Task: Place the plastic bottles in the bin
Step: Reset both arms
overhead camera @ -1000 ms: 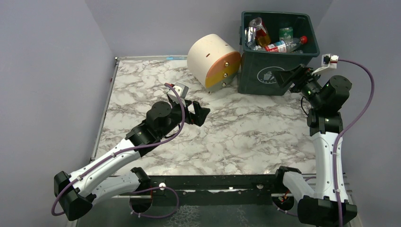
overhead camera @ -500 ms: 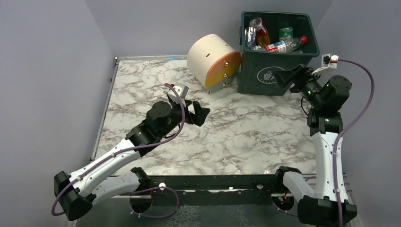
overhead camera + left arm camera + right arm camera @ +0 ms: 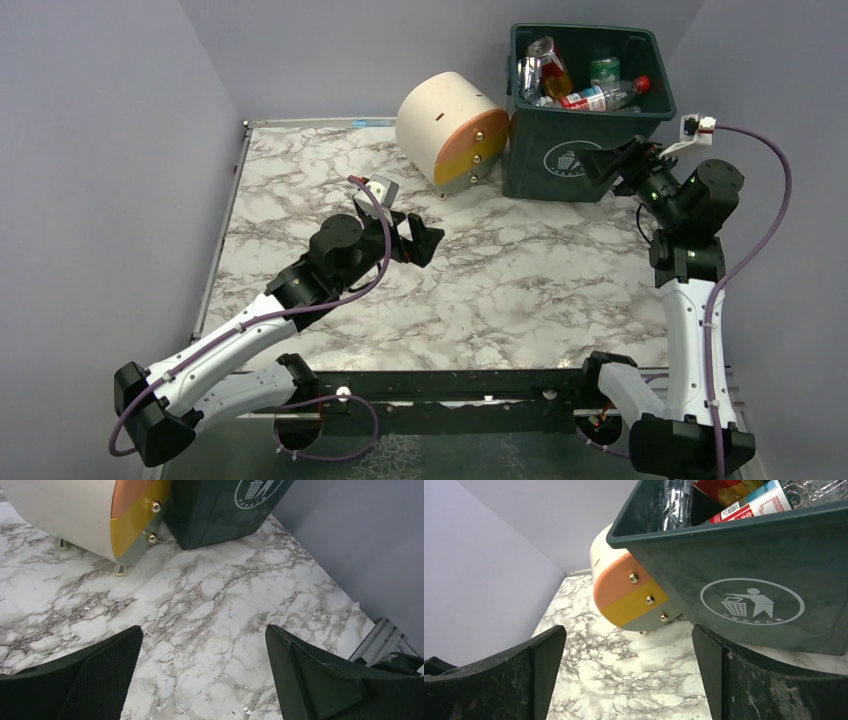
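Right by the bin (image 3: 540, 140), our right gripper (image 3: 611, 161) is wide open and empty, like our left gripper (image 3: 427, 240), so we could bump the bin over.

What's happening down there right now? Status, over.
Left gripper open, empty, over table. Right gripper open, empty, facing bin. Bottles in bin, none on table. Nothing in the way.

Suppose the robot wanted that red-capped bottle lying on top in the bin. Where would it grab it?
The red-capped bottle lies on its side on top inside the bin, so grip across its labelled middle, coming from above; the bin's walls would likely block a sideways approach.
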You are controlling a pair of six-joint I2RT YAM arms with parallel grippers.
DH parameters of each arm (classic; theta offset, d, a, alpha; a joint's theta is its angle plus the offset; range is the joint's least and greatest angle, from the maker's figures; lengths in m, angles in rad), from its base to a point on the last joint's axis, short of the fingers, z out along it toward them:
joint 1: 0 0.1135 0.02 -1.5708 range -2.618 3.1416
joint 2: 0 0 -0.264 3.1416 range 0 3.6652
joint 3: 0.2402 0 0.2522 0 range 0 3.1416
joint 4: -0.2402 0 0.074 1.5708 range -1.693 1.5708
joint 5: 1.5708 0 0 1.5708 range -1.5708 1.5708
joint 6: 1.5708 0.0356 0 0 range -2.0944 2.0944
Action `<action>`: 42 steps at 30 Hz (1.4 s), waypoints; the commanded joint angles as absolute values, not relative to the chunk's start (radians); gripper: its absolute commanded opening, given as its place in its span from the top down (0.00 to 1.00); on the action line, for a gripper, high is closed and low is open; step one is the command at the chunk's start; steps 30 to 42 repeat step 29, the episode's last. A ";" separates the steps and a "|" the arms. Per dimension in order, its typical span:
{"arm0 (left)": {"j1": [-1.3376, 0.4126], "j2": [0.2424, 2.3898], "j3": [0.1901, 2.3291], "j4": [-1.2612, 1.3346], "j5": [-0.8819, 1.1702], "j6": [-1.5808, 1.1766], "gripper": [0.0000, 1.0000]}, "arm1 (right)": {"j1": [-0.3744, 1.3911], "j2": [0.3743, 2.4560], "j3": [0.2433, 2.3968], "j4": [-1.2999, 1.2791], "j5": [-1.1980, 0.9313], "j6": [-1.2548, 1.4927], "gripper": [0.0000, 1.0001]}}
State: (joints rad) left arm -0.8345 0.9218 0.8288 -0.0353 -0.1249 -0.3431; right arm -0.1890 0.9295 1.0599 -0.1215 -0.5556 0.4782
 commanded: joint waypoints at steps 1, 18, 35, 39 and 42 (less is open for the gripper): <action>-0.834 0.921 0.829 -0.024 -0.118 -0.349 0.01 | -0.190 0.924 1.063 -0.116 -0.549 0.477 0.01; -0.781 0.907 0.796 -0.083 -0.141 -0.341 0.01 | -0.133 0.955 0.937 -0.107 -0.586 0.489 0.01; -0.740 0.929 0.737 -0.053 -0.257 -0.341 0.01 | -0.087 0.976 0.775 -0.081 -0.612 0.497 0.01; -0.740 0.929 0.737 -0.053 -0.257 -0.341 0.01 | -0.087 0.976 0.775 -0.081 -0.612 0.497 0.01; -0.740 0.929 0.737 -0.053 -0.257 -0.341 0.01 | -0.087 0.976 0.775 -0.081 -0.612 0.497 0.01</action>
